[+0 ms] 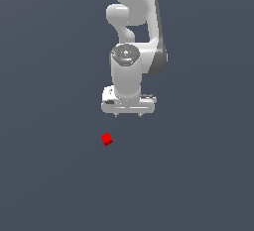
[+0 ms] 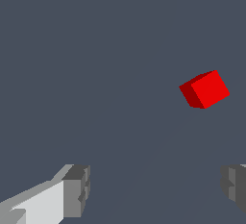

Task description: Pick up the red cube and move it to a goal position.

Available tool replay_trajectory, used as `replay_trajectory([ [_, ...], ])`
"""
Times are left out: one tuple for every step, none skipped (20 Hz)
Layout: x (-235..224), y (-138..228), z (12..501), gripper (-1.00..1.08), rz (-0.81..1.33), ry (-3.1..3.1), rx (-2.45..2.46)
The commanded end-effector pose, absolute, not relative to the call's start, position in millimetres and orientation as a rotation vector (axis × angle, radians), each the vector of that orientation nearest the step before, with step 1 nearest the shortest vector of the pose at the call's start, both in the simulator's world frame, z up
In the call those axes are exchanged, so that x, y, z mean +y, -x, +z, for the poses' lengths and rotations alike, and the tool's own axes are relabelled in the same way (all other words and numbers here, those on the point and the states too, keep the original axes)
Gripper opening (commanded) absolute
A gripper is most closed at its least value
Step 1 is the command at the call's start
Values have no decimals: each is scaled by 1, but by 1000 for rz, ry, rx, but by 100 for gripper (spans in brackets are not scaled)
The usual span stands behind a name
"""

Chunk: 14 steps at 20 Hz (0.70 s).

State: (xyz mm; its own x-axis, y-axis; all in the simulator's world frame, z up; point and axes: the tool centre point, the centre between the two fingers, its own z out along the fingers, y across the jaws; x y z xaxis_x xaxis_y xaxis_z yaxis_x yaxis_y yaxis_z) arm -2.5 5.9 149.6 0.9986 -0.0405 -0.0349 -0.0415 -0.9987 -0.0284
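The red cube (image 1: 106,139) is a small bright red block lying on the dark grey floor, turned at an angle. It sits below and toward the exterior view's left of my white gripper (image 1: 128,114), apart from it. In the wrist view the red cube (image 2: 205,90) shows off to one side, beyond the fingertips (image 2: 77,190). My gripper (image 2: 156,189) stands open, its two grey pads far apart with nothing between them.
The white arm (image 1: 134,22) rises behind the gripper toward the top of the exterior view. A plain dark grey floor (image 1: 198,175) lies all around.
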Motion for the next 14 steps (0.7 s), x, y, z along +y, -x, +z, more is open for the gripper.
replay_trajectory([
  [6,3,150,100,53,3111,64],
  [6,3,149,100,53,3111,63],
  [5,2,149,100,53,3112,60],
  [5,2,148,100,53,3112,56],
  [4,2,147,100,53,3112,50],
  [3,2,146,100,52,3112,43],
  [2,2,145,100,52,3113,33],
  [0,2,143,100,51,3113,22],
  [-1,1,141,100,50,3114,10],
  [-3,1,139,100,49,3114,-5],
  [-5,1,136,100,48,3115,-21],
  [-8,0,133,100,47,3115,-39],
  [-11,-1,130,100,46,3116,-59],
  [-13,-1,127,100,45,3116,-81],
])
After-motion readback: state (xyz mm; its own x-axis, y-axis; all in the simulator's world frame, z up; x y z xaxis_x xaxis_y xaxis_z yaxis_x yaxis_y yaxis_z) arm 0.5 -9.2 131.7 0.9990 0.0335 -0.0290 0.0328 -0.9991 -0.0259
